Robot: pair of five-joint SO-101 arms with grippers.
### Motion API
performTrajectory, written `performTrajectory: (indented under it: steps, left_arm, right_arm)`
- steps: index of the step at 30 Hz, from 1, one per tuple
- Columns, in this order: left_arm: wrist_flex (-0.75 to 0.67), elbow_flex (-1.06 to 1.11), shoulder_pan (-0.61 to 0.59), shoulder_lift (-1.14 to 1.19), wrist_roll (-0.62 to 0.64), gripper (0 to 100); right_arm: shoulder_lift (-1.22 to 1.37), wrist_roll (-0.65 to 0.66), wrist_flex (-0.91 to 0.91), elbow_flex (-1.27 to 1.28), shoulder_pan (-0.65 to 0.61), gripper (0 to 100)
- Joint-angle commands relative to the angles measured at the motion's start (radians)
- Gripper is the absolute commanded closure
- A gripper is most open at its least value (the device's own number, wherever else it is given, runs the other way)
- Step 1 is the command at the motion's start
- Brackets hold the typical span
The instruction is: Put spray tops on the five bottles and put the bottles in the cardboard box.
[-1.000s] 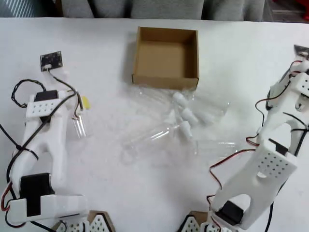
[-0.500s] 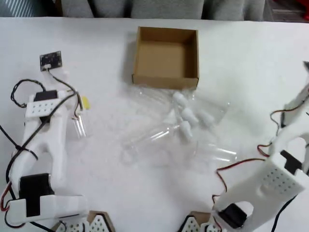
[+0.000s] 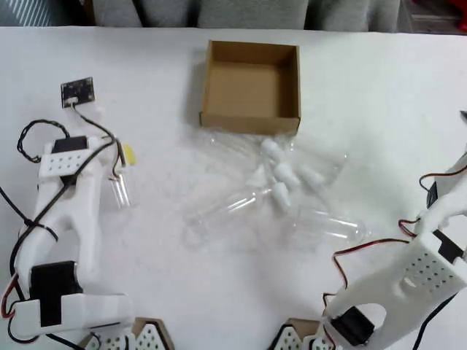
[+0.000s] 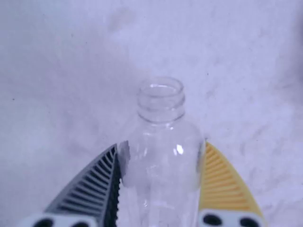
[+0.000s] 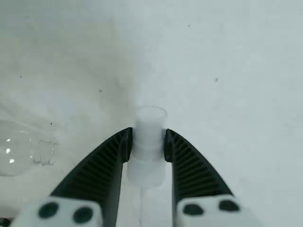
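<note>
Held low over the white table, a clear open-necked bottle (image 4: 161,137) has my left gripper (image 4: 161,147) shut on its body. From above, that bottle (image 3: 118,192) lies at the left beside the left gripper (image 3: 120,169). My right gripper (image 5: 147,137) is shut on a white spray top (image 5: 147,156), its tube hanging below. The right arm (image 3: 408,270) stretches along the right edge. Several clear bottles, among them one (image 3: 222,208) and another (image 3: 328,227), lie piled mid-table with white spray tops (image 3: 283,175). The open cardboard box (image 3: 252,120) stands behind the pile.
A small circuit board (image 3: 76,91) and black cables (image 3: 33,138) lie at the far left. Another clear bottle (image 5: 19,158) lies close to the right gripper. Bare table stretches left and right of the box and in front of the pile.
The right arm has swung toward the table's right edge and nearer the front, uncovering a bottle on the pile's right side. The left arm and its bottle have stayed still.
</note>
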Motion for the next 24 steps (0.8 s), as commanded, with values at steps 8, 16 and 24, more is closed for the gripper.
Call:
performTrajectory:
  steps: [8,16,24]
  left_arm:
    - [-0.029,-0.003,0.019,-0.005,-0.011,98]
    - [-0.029,-0.003,0.019,-0.005,-0.011,98]
    - [-0.029,-0.003,0.028,-0.005,-0.012,98]
  right_arm:
    - [0.147,0.002,-0.185,-0.011,0.007,84.6]
    - [0.074,0.011,-0.139,-0.003,0.022,79.4]
    - [-0.035,0.011,-0.084,0.107,0.064,83.6]
